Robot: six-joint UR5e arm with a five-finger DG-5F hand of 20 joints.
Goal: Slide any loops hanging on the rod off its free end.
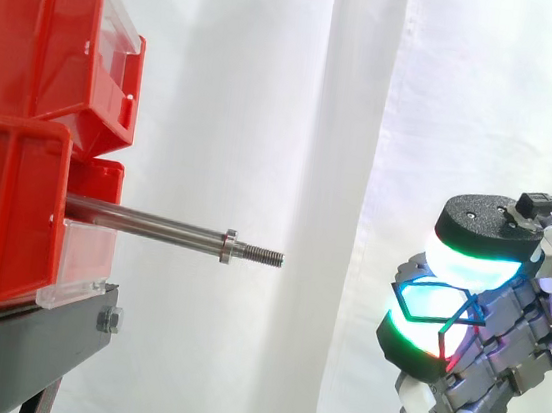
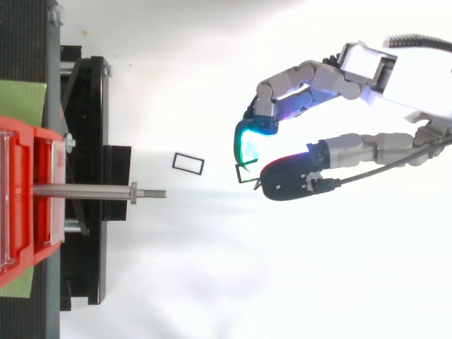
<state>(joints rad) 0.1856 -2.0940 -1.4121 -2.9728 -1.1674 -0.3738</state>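
A steel rod (image 1: 153, 224) sticks out level from between the red bins (image 1: 25, 115), its threaded free end (image 1: 265, 257) pointing right; the shaft is bare. My hand (image 1: 483, 368) hovers to the right of the rod tip and slightly lower, well apart from it. Its glowing green pads pinch a thin dark wire loop (image 1: 416, 282) between thumb and fingers. In the top view a second thin black rectangular loop (image 2: 189, 162) shows between the rod tip (image 2: 159, 193) and the hand (image 2: 296, 92), touching neither.
The red bins rest on a black stand (image 1: 17, 346) at the left. A green mat (image 2: 21, 99) lies beside the bins in the top view. A white curtain (image 1: 346, 125) hangs behind, with open space between rod and hand.
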